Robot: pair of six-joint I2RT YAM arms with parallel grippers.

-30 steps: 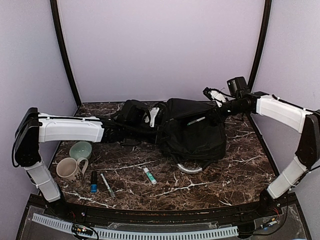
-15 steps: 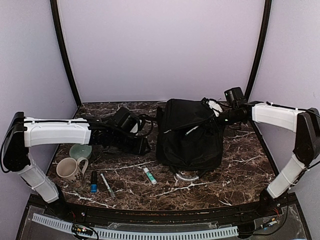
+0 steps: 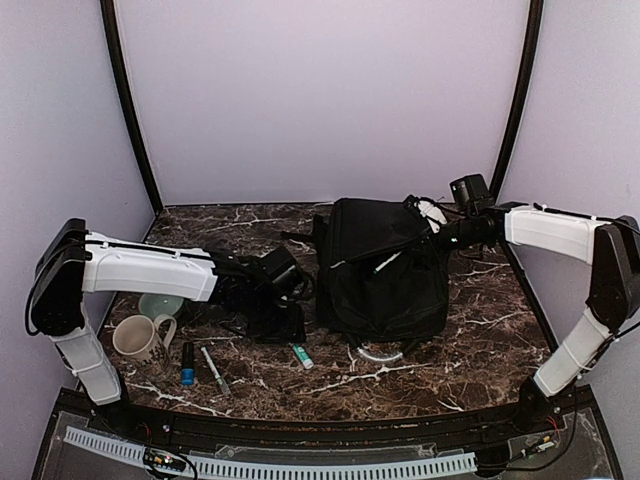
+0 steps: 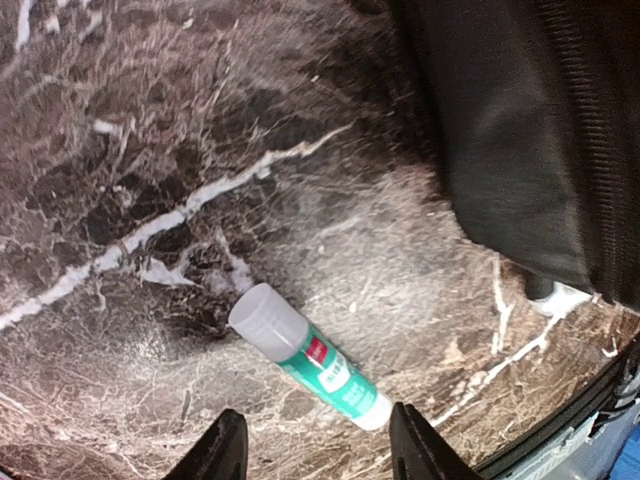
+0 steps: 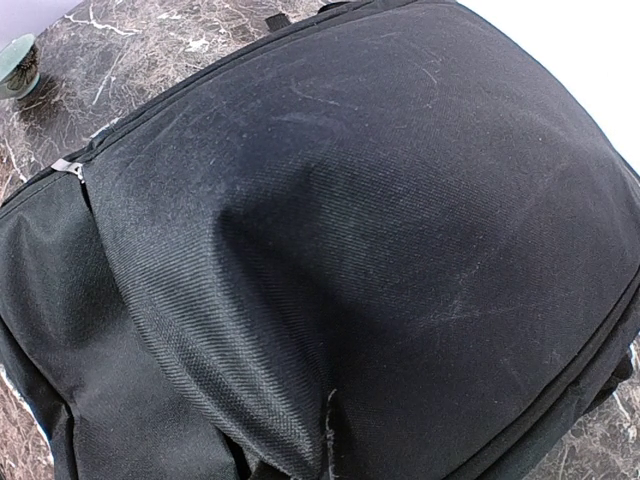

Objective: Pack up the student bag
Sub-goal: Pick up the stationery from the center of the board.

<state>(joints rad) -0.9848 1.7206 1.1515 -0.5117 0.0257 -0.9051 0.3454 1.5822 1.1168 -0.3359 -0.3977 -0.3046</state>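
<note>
The student bag (image 3: 385, 275), a large black backpack, lies mid-table and fills the right wrist view (image 5: 380, 220). My right gripper (image 3: 438, 232) is at the bag's far right top, shut on a pinched fold of its fabric (image 5: 322, 430); its fingers are hidden. A white pen (image 3: 386, 262) pokes from the bag's opening. My left gripper (image 3: 288, 328) hangs open just left of the bag. In the left wrist view its fingertips (image 4: 226, 448) straddle empty air above a green glue stick (image 4: 312, 360) lying on the marble, without touching it.
At the near left stand a beige mug (image 3: 140, 338) and a green bowl (image 3: 160, 301). A blue-capped tube (image 3: 187, 366) and a marker (image 3: 214, 370) lie beside them. The bag's curved carry handle sticks out at its near edge.
My left gripper let go at the bag, opened, and drew back toward the near left, ending over the glue stick. The bag settled toward the near side; the right gripper kept its hold.
</note>
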